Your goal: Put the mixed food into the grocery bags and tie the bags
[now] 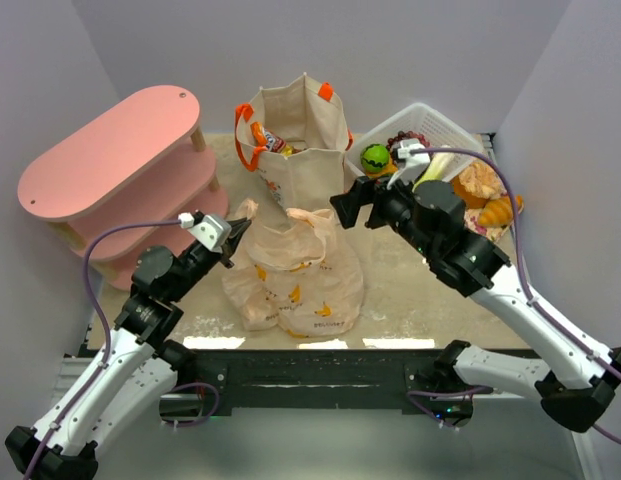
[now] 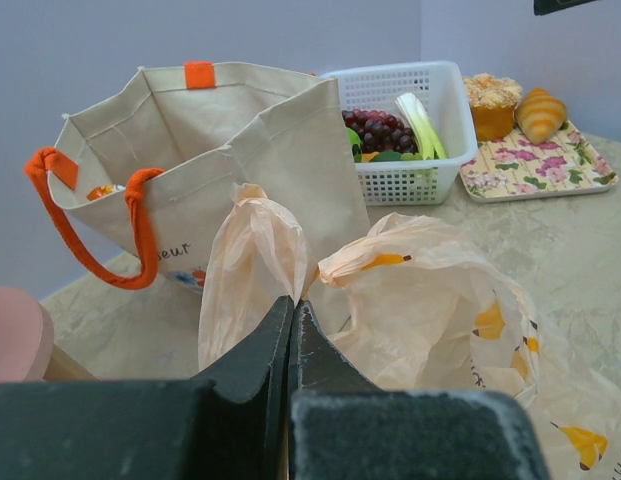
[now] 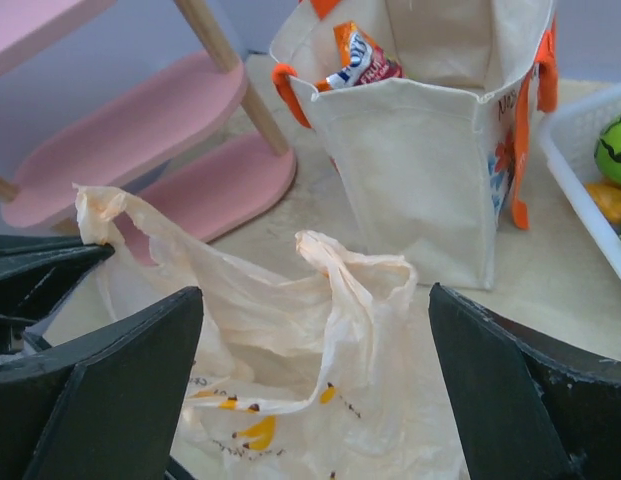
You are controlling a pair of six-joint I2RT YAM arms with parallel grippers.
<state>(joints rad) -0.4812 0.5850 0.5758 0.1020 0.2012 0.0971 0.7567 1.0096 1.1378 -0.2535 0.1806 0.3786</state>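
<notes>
The left arm (image 1: 140, 300) reaches up from the 7 o'clock corner of the top view, wrist held level. The left gripper (image 1: 233, 232) has its jaws pressed together on one twisted handle of the peach plastic bag (image 1: 295, 280), which slumps on the table (image 1: 410, 280) at the centre. The right arm (image 1: 510, 290) comes in from 5 o'clock, bent at the elbow. The right gripper (image 3: 315, 300) is spread wide and holds nothing, its fingers to the right of the bag's other handle loop and apart from it.

Little writing can be read. The canvas tote (image 1: 300, 170), at 12 o'clock from the bag, shows only "eur" in script (the rest sits behind an orange handle). Lettering on the snack packet (image 3: 362, 55) inside it is too small to read.

The bag is thin, crinkled film with yellow-orange prints. The tote is boxy cloth with orange webbing handles. At 2 o'clock a white slatted basket (image 1: 445, 125) holds dark grapes (image 2: 375, 125), a leek (image 2: 420, 115) and a green round vegetable (image 1: 375, 158). Golden bread (image 2: 540, 112) lies on a floral mat (image 2: 550, 165) beside it.
</notes>
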